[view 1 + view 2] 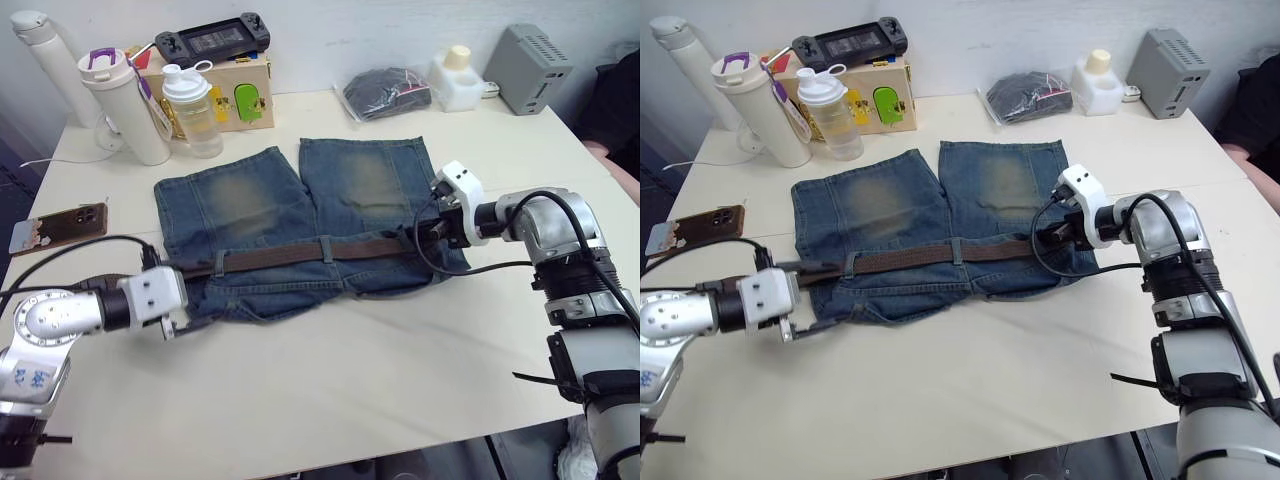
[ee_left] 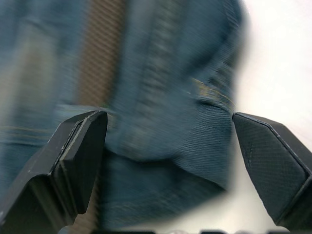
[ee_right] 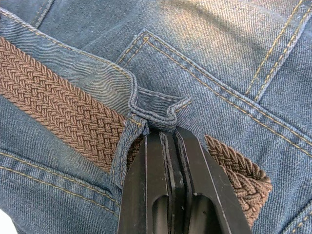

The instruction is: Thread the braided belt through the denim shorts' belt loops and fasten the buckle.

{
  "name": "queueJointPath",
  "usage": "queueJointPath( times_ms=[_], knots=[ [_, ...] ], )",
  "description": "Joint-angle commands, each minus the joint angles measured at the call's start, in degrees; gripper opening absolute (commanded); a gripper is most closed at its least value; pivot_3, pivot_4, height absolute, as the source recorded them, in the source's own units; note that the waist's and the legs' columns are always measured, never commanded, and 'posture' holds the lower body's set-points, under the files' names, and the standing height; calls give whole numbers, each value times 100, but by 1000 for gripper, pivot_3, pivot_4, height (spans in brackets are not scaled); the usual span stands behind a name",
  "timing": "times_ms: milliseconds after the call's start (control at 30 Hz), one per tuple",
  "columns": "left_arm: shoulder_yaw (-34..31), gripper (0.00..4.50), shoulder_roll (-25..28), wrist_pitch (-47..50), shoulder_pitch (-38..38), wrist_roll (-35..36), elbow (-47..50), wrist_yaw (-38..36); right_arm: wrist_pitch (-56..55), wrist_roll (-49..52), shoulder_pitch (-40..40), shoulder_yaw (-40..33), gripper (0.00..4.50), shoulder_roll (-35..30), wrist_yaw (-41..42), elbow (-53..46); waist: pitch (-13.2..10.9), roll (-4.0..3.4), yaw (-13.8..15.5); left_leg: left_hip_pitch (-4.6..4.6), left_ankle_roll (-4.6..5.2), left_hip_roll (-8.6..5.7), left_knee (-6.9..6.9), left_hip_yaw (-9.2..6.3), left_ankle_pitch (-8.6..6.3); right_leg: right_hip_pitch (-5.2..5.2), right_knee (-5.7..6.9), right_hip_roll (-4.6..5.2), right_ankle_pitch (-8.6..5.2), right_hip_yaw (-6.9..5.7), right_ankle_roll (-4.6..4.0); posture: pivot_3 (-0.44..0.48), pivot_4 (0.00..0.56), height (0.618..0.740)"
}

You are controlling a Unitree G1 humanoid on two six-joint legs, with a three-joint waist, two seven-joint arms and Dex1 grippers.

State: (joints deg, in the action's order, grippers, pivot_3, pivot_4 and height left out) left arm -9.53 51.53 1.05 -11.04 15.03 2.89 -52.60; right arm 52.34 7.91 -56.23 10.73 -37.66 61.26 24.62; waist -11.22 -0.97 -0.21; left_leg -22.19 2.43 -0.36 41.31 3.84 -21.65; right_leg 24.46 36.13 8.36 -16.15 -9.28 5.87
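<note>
Head views: shorts (image 1: pixel 300 225) lie flat on the worktop (image 1: pixel 380 370), legs pointing away from the robot. Belt (image 1: pixel 300 254) runs across the waistband, under a loop (image 1: pixel 327 248) near the middle. Left hand (image 1: pixel 180 325) sits at the shorts' left end, right hand (image 1: pixel 425 232) at the right end. Phone (image 1: pixel 60 225), bottles (image 1: pixel 130 105) & a wooden box (image 1: pixel 245 90) at the far left.

Left wrist view: fingers (image 2: pixel 73 161) spread wide — released, holding nothing; denim and a blurred strip of belt between them.

Right wrist view: fingers (image 3: pixel 156 185) clenched together at a loop (image 3: pixel 153 114), the pinched denim bunched up; belt passes beneath, its end just beside the fingers.
</note>
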Motion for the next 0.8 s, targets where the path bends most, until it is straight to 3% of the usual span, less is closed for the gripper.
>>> queueJointPath(
  times_ms=[33, 300, 533, 800],
  knots=[
    [-203, 4500, -20, 941, -697, 423, -692, 5, -54, 125, 182, -195, 31, -68, -112, -504, 2, 3, -8, 0, 0, -1, 3, 0, 1, 0, 5, -4, 0, 0, 0, 0, 150, 687],
    [45, 4500, -262, 2486, -1608, 758, -1933, -539, 209, 295, 670, -518, 31, -68, -617, -1384, 2, 5, -6, -2, 0, -6, 2, 2, 1, 4, 6, -12, 0, -1, 1, 0, 150, 687],
    [127, 4500, -657, 3254, -2247, 855, -2496, -524, 464, 491, 909, -677, 31, -91, -857, -1817, 6, 12, 3, -3, 1, -8, 21, 0, 1, 3, 24, -11, 1, 4, 1, 0, 150, 687],
    [390, 4500, -760, 3165, -2180, 472, -2781, -488, 579, 634, 996, -726, 31, -128, -1036, -2000, 7, 13, -4, -2, 1, -8, 20, 0, 1, 6, 29, -11, 0, 4, 1, 0, 150, 687]
  ],
)
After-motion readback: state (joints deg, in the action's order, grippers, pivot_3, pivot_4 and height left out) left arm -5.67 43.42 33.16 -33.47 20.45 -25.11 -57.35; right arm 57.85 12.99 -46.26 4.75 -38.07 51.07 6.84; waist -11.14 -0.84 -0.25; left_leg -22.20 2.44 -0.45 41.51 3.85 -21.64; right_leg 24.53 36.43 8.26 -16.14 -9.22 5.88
